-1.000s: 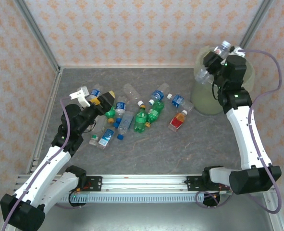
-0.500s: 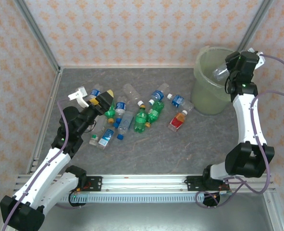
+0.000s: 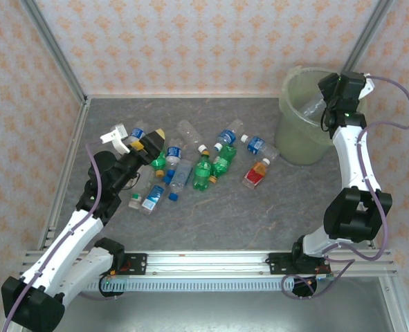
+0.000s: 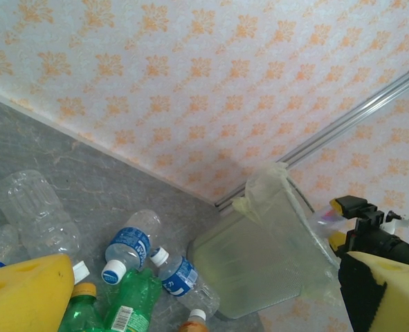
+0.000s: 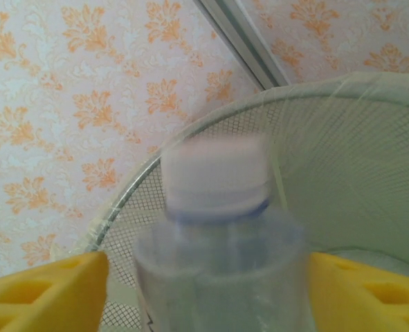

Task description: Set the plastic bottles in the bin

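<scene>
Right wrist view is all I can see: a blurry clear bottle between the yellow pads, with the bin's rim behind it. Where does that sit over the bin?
Observer: In the top view the right gripper is above the right side of the bin, and the clear bottle is within the line of the rim.
Operator: What is the other arm doing?
Observer: The left gripper is open, above the left end of the loose bottles on the table.
Operator: How many are left to do?
Observer: About a dozen, several of them green, plus one red-orange bottle.
</scene>
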Tool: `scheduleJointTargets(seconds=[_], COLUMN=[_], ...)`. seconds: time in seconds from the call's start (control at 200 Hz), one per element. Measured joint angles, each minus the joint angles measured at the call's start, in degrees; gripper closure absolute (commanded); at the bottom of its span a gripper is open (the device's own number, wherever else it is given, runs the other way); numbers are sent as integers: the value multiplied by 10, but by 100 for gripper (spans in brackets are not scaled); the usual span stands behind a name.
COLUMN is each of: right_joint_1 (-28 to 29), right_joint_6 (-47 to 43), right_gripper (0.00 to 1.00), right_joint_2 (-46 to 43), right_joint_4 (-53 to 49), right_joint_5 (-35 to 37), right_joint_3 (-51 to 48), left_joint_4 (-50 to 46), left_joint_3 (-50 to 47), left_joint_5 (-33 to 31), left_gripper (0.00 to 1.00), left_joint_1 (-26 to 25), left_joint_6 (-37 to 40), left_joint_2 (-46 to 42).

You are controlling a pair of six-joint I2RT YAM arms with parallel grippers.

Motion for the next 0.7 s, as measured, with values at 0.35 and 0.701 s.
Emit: scheduleJointTargets(seconds=[0.35,0.701], right_joint_1=[0,78], right_joint_6=[-32,-102], right_gripper=[0,0], right_joint_2=[-7,-68], right_joint_4=[-27,-58], right_joint_5=[-1,-2], right_joint_3=[21,37], left_joint_4=[-22,-88], left_joint_3=[1,30], left_joint_5=[-16,-51], left_gripper=[1,1], left_joint_1=[0,-3], left_joint_6=[4,5], left_joint_2=[28,83])
